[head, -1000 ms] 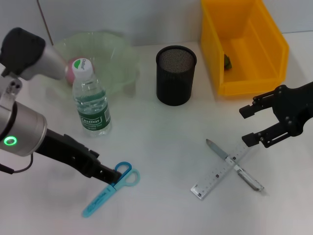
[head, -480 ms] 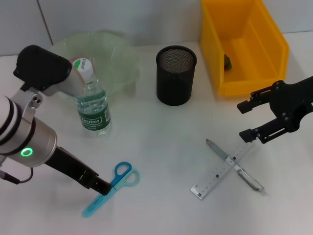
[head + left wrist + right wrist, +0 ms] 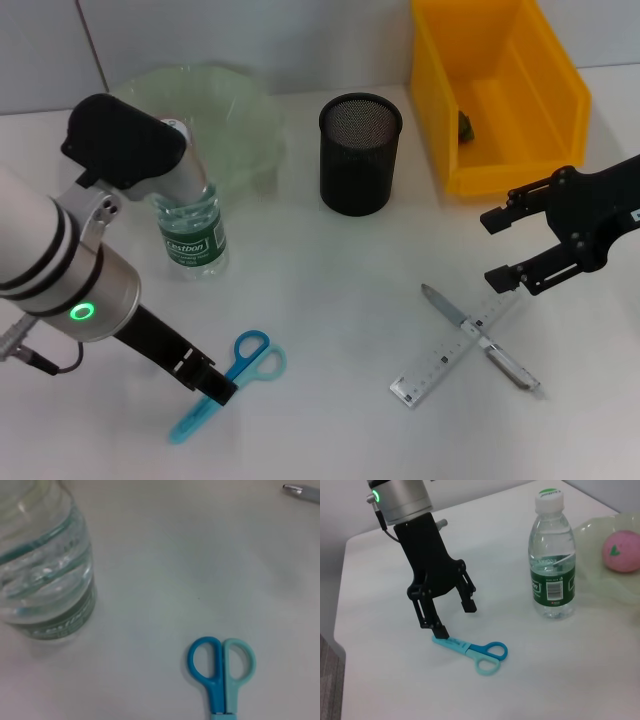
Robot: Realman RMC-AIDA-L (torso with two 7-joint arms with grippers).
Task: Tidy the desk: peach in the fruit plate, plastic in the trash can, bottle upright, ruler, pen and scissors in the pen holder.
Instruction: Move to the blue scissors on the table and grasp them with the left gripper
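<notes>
The scissors (image 3: pixel 238 378) lie flat on the desk (image 3: pixel 330 290) at the front left, also seen in the left wrist view (image 3: pixel 221 670). My left gripper (image 3: pixel 455 618) hangs open over their blue blade cover, one fingertip (image 3: pixel 441 630) right at the cover. The bottle (image 3: pixel 190 225) stands upright beside the fruit plate (image 3: pixel 235 110), and the peach (image 3: pixel 621 553) rests in that plate. The pen (image 3: pixel 510 367) lies crossed over the ruler (image 3: pixel 430 370) at the front right. My right gripper (image 3: pixel 497 250) is open, just above and right of them. The plastic (image 3: pixel 466 125) sits in the trash can (image 3: pixel 500 170).
The black mesh pen holder (image 3: pixel 360 155) stands upright at the back centre, between the fruit plate and the trash can. The left arm's bulky body (image 3: pixel 70 260) leans over the bottle and the plate's front. The pen's tip (image 3: pixel 300 491) shows in the left wrist view.
My left arm has swung upright and its gripper has slid along the scissors from the handles toward the blade cover. The right gripper has drifted slightly left.
</notes>
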